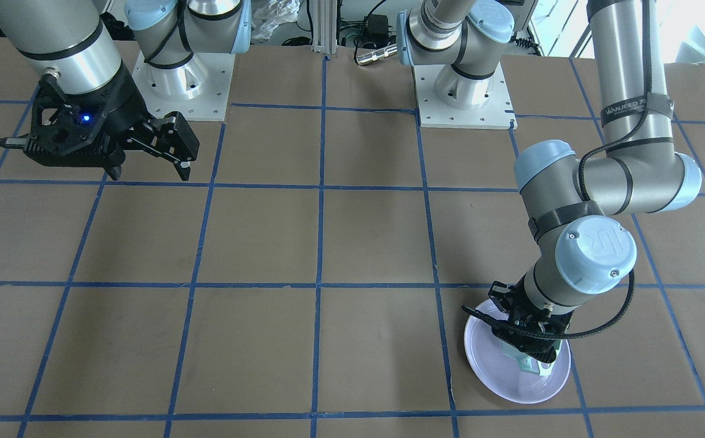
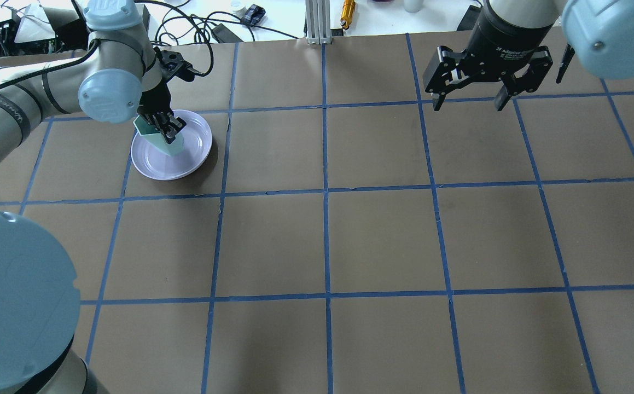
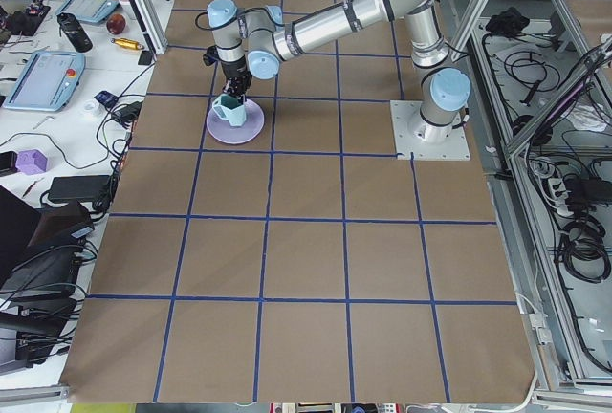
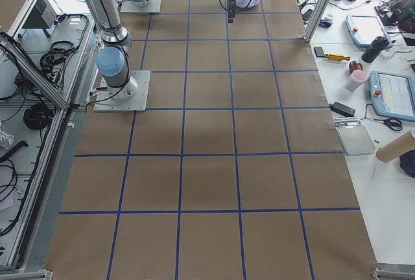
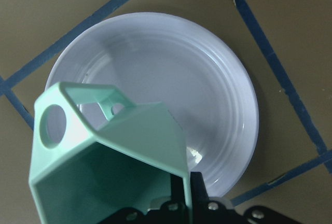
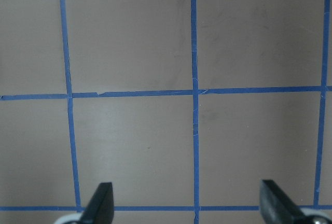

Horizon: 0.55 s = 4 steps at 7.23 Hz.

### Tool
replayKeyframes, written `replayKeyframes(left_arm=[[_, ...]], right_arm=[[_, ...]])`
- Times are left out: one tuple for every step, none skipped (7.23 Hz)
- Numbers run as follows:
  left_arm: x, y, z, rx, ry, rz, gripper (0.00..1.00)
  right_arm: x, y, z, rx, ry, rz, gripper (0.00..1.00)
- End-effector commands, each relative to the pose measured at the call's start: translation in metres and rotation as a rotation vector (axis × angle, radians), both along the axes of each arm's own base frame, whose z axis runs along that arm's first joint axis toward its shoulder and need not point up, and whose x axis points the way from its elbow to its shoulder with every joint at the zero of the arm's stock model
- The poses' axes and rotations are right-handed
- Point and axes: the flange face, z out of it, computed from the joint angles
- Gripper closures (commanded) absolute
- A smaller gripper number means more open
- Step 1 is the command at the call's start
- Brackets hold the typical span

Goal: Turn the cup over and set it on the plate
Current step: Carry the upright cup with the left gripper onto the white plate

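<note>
- We are judging the placing step to be in hand; the cup (image 5: pixel 109 167) is hanging tilted over the plate (image 5: pixel 218 94), its open mouth facing the wrist camera; whether it is touching the plate we cannot tell.
- The next move, in our judgement, calls for levelling the cup, lowering it onto the plate's middle, then releasing.
- The left claw (image 2: pixel 164 127) is gripping the cup's wall, jaws narrowed onto it.
- The right claw (image 2: pixel 470 101) is hovering wide open and empty above the worktop (image 2: pixel 382 241), well apart.
</note>
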Motion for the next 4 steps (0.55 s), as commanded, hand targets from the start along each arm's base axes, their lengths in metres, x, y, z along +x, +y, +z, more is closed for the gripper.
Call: replayKeyframes(left_arm=[[-0.0001, -0.0007, -0.0069, 0.012, 0.008, 0.000, 1.00], [-0.0013, 0.0002, -0.0083, 0.015, 0.010, 0.000, 1.00], [-0.0003, 0.0004, -0.0088, 0.015, 0.010, 0.002, 0.63], [0.0003, 0.0012, -0.0102, 0.017, 0.013, 0.005, 0.05]], right_arm=[[0.0000, 0.0000, 0.0000, 0.000, 0.000, 0.000, 0.00], [0.0000, 0.0000, 0.0000, 0.000, 0.000, 0.000, 0.00], [0.0000, 0.0000, 0.0000, 0.000, 0.000, 0.000, 0.00], [0.0000, 0.0000, 0.0000, 0.000, 0.000, 0.000, 0.00]])
